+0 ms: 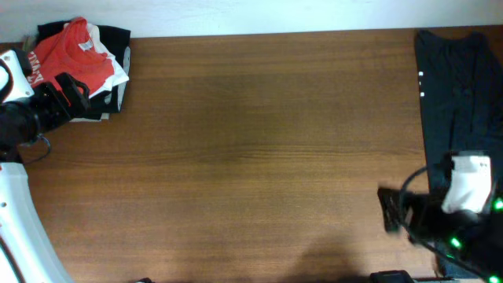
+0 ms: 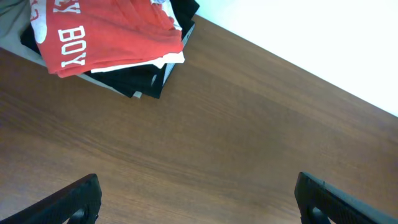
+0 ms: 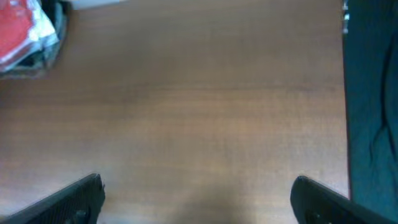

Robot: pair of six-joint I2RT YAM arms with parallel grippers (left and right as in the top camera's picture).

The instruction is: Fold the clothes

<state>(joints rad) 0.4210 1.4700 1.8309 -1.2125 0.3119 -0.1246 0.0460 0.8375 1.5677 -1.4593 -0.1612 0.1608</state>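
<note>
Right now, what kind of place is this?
Probably a robot practice bench, not a home: a wooden table, a left arm and right arm at its edges, and a clothes pile topped by a red T-shirt.

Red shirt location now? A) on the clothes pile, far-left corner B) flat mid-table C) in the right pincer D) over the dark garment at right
A: the red shirt lies bunched atop the pile of dark and white garments at the table's far-left corner.

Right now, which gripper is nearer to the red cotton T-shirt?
Left. The left gripper is well above the table, short of the red cotton T-shirt; the right gripper is far across the wooden table, by the long black garment.
</note>
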